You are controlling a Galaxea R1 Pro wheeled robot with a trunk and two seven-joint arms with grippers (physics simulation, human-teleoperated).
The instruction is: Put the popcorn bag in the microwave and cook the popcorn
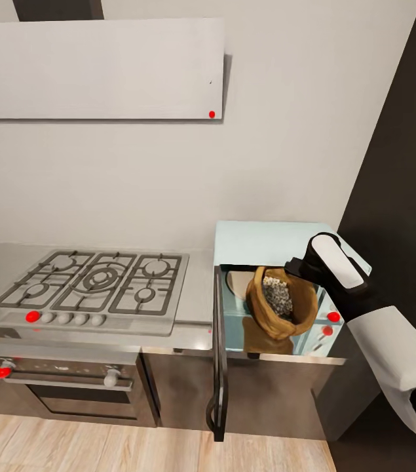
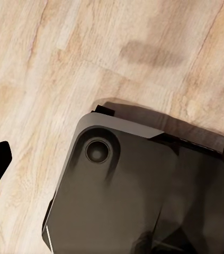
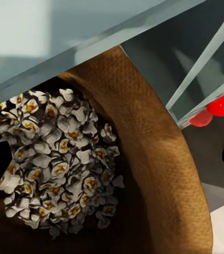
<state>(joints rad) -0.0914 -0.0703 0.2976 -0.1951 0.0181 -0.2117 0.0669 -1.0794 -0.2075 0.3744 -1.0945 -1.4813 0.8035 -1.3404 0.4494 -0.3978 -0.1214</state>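
I am watching my right gripper (image 1: 297,267) reaching from the right to the rim of the popcorn bag (image 1: 280,303), though I cannot tell whether its fingers are pinching it. The bag is sitting at the front opening of the pale blue microwave (image 1: 266,239), whose door (image 1: 219,354) is hanging open over the countertop's (image 1: 198,288) front edge. White popcorn (image 3: 59,159) is filling the bag. The gas hob (image 1: 90,282) is lying toward the countertop's left end. My left wrist camera is facing the wood floor (image 2: 48,58) and the robot's dark base (image 2: 143,196).
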